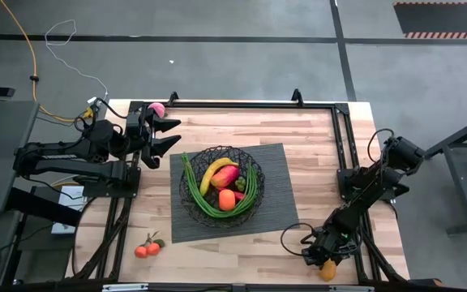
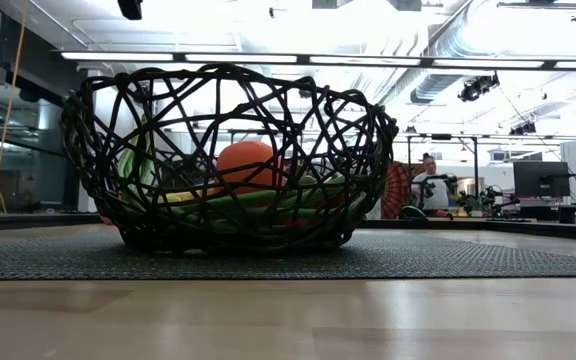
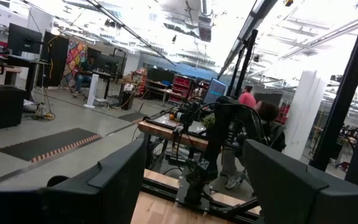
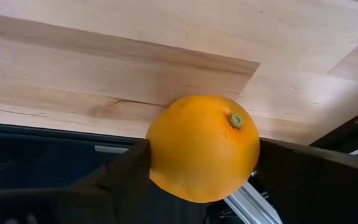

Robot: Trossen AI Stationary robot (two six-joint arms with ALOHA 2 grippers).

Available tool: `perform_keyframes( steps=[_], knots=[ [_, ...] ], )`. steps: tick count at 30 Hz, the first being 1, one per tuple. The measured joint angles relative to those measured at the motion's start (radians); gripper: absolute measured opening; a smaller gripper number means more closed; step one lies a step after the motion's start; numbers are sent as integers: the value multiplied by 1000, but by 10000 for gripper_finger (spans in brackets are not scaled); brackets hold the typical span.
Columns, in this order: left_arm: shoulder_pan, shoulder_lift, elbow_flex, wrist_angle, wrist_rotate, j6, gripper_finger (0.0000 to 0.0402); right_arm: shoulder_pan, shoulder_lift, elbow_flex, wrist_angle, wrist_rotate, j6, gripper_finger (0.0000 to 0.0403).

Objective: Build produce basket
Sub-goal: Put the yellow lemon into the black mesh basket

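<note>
Orange against pale wood, a single orange sat between the two dark fingers of the right tool, down at the near right corner of the table. In the right wrist view both fingers touched the fruit's sides, so the tool appeared closed on it, probably because this piece lay well apart from the rest and had to be fetched. Whether the orange was off the wood could not be told. The basket stood mid-table on a dark ribbed mat, a central spot either arm could likely reach. It already held a banana, a mango, another orange and long green beans curled around the inside wall. Small tomatoes lay on the bare wood near the front left, outside the basket. A pink ball showed at the left tool, which hung raised at the far left with its fingers spread; whether it gripped that ball was unclear. Judging by this, the task was well advanced.
</note>
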Motion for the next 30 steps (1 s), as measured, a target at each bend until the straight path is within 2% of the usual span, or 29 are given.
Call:
perform_keyframes(
  steps=[6, 10, 14, 18, 22, 26, 30],
  knots=[
    [0, 0, 0, 0, 0, 0, 257, 0, 0, 0, 0, 0, 2, 234],
    [0, 0, 0, 0, 0, 0, 257, 0, -16, -1, 12, 2, -54, 234],
    [0, 0, 0, 0, 0, 0, 257, -3, -97, -1, 14, 27, -139, 233],
    [0, 0, 0, 0, 0, 0, 257, -41, -229, -1, 17, 139, -272, 232],
    [0, 0, 0, 6, 1, -9, 257, -150, -370, -1, 40, 290, -491, 232],
    [0, 0, 0, 28, 2, -53, 257, -323, -476, -1, 106, 467, -742, 232],
    [0, 0, 0, 37, 19, -159, 257, -523, -516, -1, 233, 512, -1026, 232]
  ],
)
